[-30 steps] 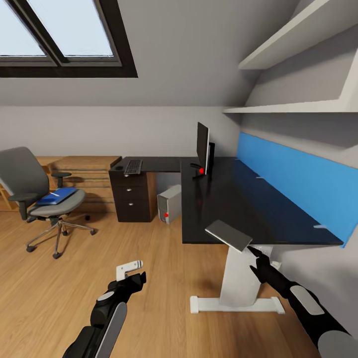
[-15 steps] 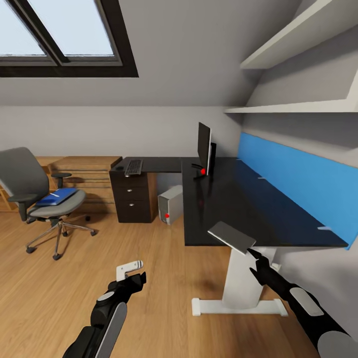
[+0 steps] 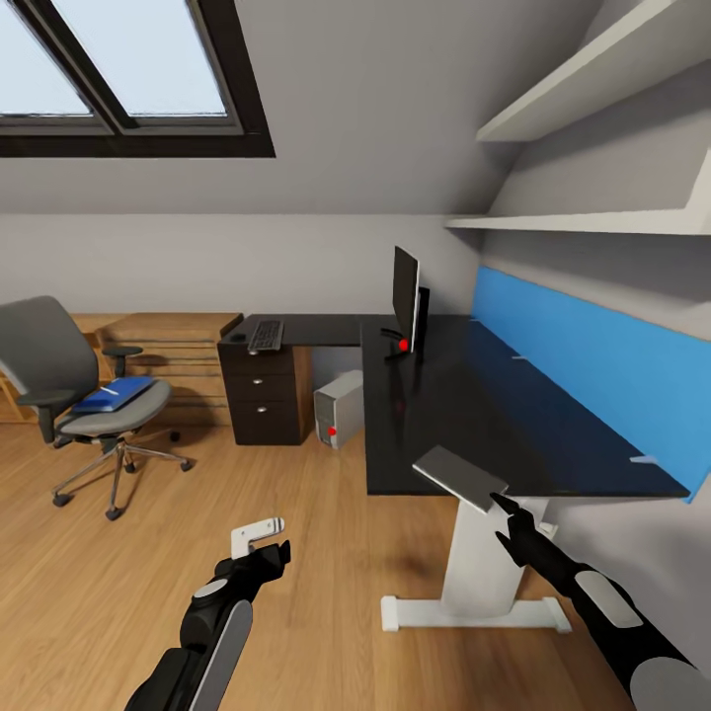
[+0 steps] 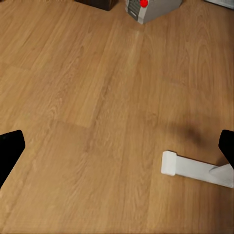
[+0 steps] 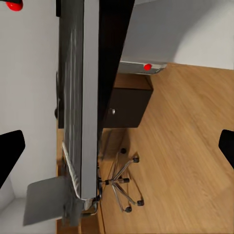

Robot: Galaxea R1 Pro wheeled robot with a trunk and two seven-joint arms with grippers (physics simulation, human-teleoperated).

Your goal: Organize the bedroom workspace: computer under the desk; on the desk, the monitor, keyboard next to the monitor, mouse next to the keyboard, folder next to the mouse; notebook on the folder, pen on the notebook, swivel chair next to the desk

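Far left: swivel chair (image 3: 74, 380) bearing blue folder (image 3: 111, 392). Low centre: left gripper (image 3: 259, 538), spread wide, empty. Keyboard (image 3: 265, 334), monitor (image 3: 404, 293) on desk (image 3: 444, 415). Right gripper (image 3: 501, 504) clamping grey notebook (image 3: 460, 477) at desk's near edge.

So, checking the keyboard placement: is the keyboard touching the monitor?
Apart. In the head view, a stretch of bare desk separates the keyboard from the monitor.
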